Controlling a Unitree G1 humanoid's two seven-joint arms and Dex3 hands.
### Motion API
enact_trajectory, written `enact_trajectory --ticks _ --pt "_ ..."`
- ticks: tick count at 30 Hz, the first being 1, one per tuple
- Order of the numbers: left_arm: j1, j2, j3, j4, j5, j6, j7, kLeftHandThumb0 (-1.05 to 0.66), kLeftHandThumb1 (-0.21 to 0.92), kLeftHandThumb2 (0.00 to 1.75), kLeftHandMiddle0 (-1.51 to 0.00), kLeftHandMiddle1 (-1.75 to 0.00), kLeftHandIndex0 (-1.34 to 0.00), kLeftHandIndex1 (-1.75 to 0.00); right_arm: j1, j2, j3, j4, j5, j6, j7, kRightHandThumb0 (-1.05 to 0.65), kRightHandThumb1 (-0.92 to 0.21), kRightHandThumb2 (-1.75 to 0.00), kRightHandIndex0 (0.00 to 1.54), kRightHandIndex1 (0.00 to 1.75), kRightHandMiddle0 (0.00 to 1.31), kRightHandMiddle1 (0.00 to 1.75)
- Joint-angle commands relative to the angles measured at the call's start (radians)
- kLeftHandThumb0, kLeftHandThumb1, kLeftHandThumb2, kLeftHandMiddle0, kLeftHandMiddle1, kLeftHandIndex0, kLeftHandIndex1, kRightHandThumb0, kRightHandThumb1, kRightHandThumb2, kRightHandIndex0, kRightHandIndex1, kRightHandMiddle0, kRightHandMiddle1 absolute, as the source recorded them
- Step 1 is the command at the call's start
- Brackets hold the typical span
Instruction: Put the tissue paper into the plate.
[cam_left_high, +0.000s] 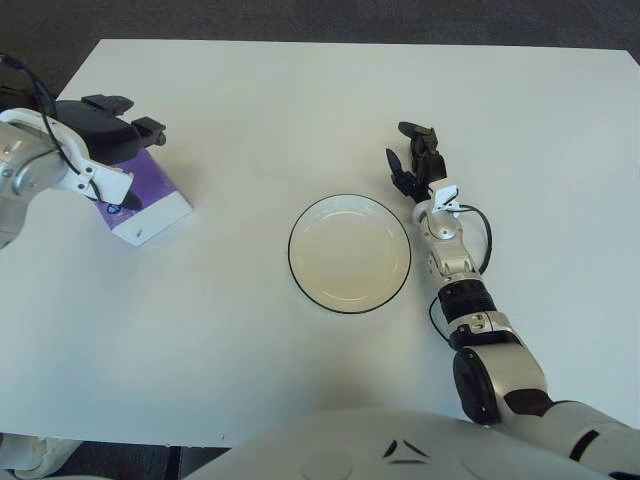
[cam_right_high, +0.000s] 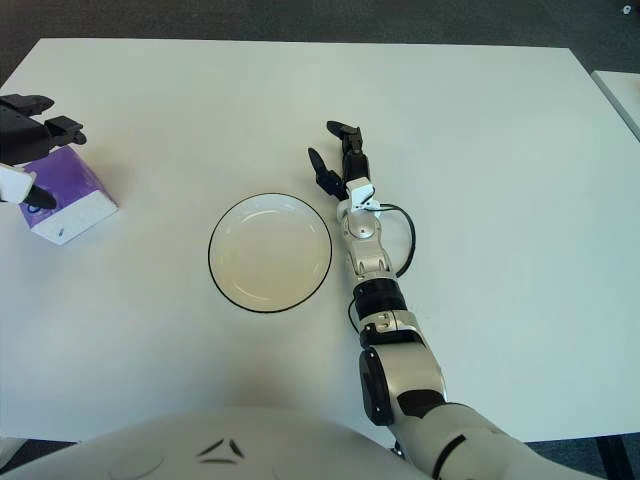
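A purple and white tissue box (cam_left_high: 152, 197) lies on the white table (cam_left_high: 220, 330) at the far left. My left hand (cam_left_high: 128, 150) hovers over the box's top. Its fingers are spread past the far side and its thumb hangs down at the near side, not closed on the box. A white plate (cam_left_high: 294, 262) with a thin dark rim sits empty at the table's middle. My right hand (cam_left_high: 411, 156) shows just beyond the plate's upper right edge, fingers relaxed and holding nothing.
The table's far edge (cam_left_high: 350, 42) borders dark floor. In the right eye view, a corner of another white surface (cam_right_high: 622, 95) shows at the far right. My own torso (cam_left_high: 380, 445) fills the bottom of the view. Bare tabletop lies between box and plate.
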Motion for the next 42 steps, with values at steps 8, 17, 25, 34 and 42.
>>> enact_trajectory --ticks 8,17,25,34,42 --pt "0.011 0.012 -0.02 -0.059 0.02 0.053 -0.072 -0.97 0.92 0.32 -0.1 -0.03 0.0 -0.76 0.1 -0.02 -0.015 0.119 0.014 0.087 0.005 -0.68 -0.92 -0.38 0.4 0.07 0.0 0.88" --pt "-0.03 -0.027 -0.081 -0.077 0.042 0.103 -0.146 -0.98 0.92 0.32 -0.1 -0.01 0.0 -0.66 0.094 -0.032 -0.017 0.132 0.016 0.082 0.011 -0.69 -0.92 -0.39 0.39 0.07 0.0 0.88" --pt "-0.083 -0.136 -0.163 -0.066 0.147 0.23 -0.185 -0.99 0.92 0.51 -0.05 0.0 0.0 -0.25 0.092 -0.047 -0.02 0.144 0.018 0.07 0.024 -0.7 -0.92 -0.38 0.39 0.07 0.0 0.88" --pt "-0.114 -0.282 -0.226 0.004 0.354 0.399 -0.093 -1.04 0.92 0.8 -0.01 -0.01 0.0 -0.01 0.093 -0.057 -0.026 0.151 0.019 0.052 0.022 -0.69 -0.92 -0.39 0.41 0.08 0.0 0.93" --pt "-0.19 -0.358 -0.285 0.196 0.451 0.463 -0.015 -1.05 0.92 0.95 -0.03 -0.01 0.0 0.0 0.086 -0.068 -0.035 0.18 0.021 0.031 0.017 -0.65 -0.92 -0.39 0.41 0.07 0.0 0.93"
